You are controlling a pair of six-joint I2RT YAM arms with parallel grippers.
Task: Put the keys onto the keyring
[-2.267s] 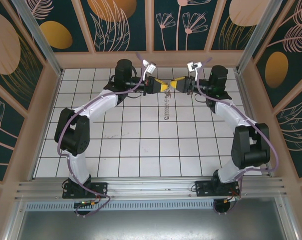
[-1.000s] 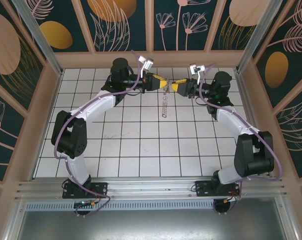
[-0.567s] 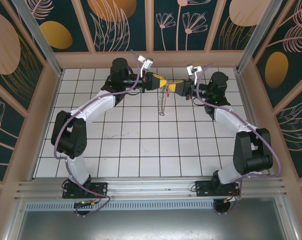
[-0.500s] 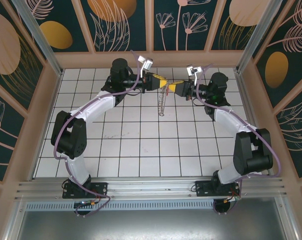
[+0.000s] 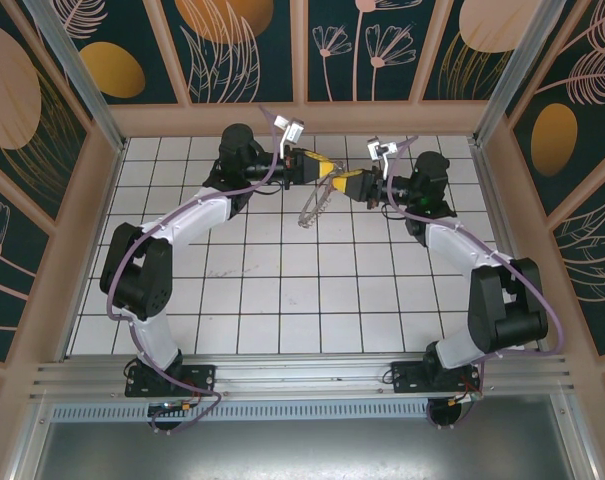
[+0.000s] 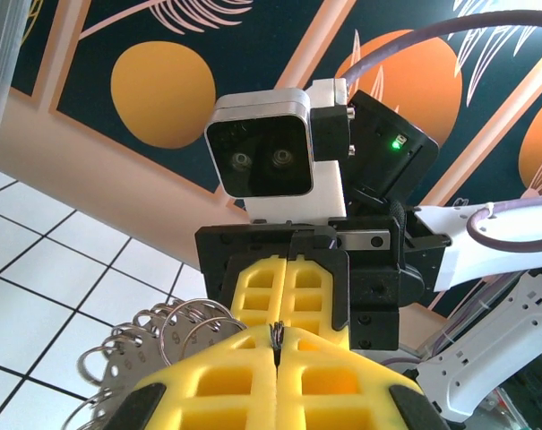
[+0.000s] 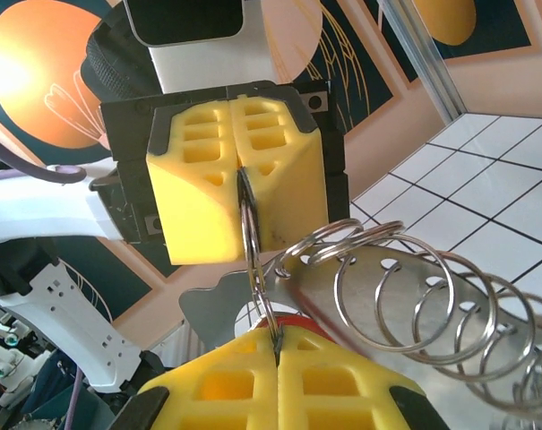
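The dangling chain of linked silver rings (image 5: 309,211), which half a second before had hung straight down beneath the two grippers, had swung out to the lower left in the overhead view. The right gripper (image 5: 344,181) had also drawn in closer to the left gripper (image 5: 327,169). The pair met tip to tip high over the far rows of the white tiled table (image 5: 282,290), both arms reaching toward the patterned back wall (image 5: 382,60) with elbows bowed outward.

Seen from the right wrist, the right gripper (image 7: 276,348) had its yellow foam pads (image 7: 342,385) pressed together on the lower edge of a thin silver wire keyring (image 7: 251,235), viewed edge-on. The keyring ran up into the seam of the left gripper (image 7: 240,175), whose own yellow pads were likewise pressed together and pinched its upper edge. A flat silver key (image 7: 217,312) with a round hole lay against the keyring between the two grippers. Whether it was threaded on could not be told. A red part (image 7: 277,320) showed just above the right pads, and what it belonged to could not be told. The chain of rings trailed away to the right above the tiles.

Seen from the left wrist, the left gripper (image 6: 276,348) was closed with a sliver of dark metal caught in its seam. It faced the closed right gripper (image 6: 289,273) and the white wrist camera (image 6: 262,166) mounted above that. The linked rings bunched at the left.
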